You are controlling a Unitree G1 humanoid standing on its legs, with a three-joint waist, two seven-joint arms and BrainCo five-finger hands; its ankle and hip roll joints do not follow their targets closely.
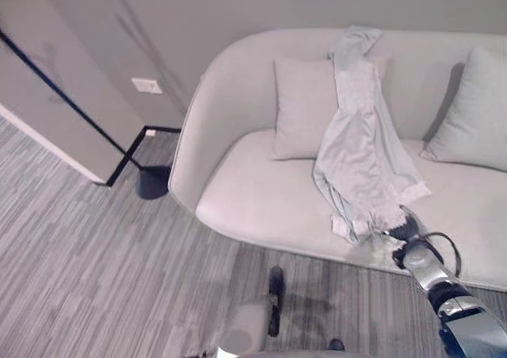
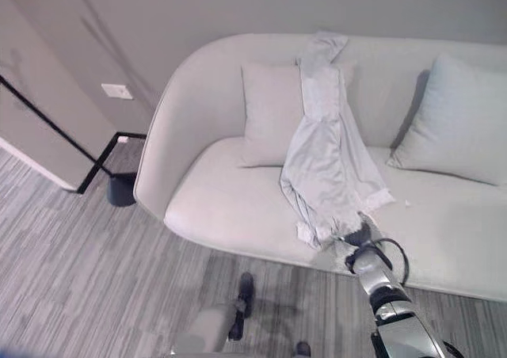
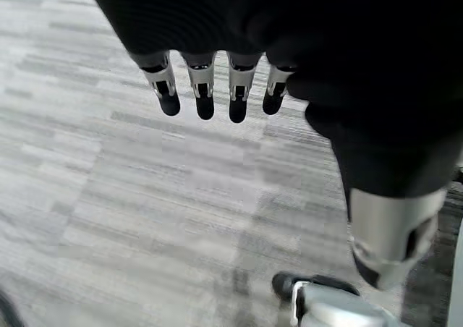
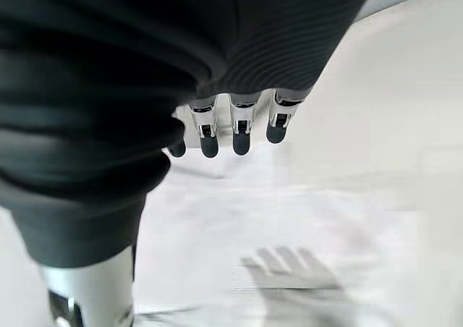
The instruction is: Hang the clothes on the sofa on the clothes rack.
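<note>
- Right hand [image 1: 405,233] reaches over the near edge of the sofa [image 1: 253,207], hanging just above the seat at the lower hem of the garment [image 1: 360,152]; in the right wrist view its fingers [image 4: 240,133] are straight and relaxed, side by side, clasping nothing, above pale fabric.
- Left hand [image 3: 239,45], seen in its own wrist view, hangs over the striped grey floor [image 3: 145,197] with fingers [image 3: 205,95] straight and loosely spread, holding nothing.
- Pale grey-blue garment lies draped over the sofa's backrest and down onto the seat, its long axis running from the far top of the backrest toward the near seat edge, leaning slightly left as it descends.
- Cloth narrows at the top, where it folds over the backrest, and widens in creased folds below, with whitish edges at the near end.
- Left cushion [image 1: 301,108] stands against the backrest just beside the garment, partly covered by it; right cushion [image 1: 474,112] leans well apart at the right.
- Thin black bar [image 1: 79,108] slants down the far-left wall to a dark base [image 1: 152,182] on the floor beside the sofa's left end.
</note>
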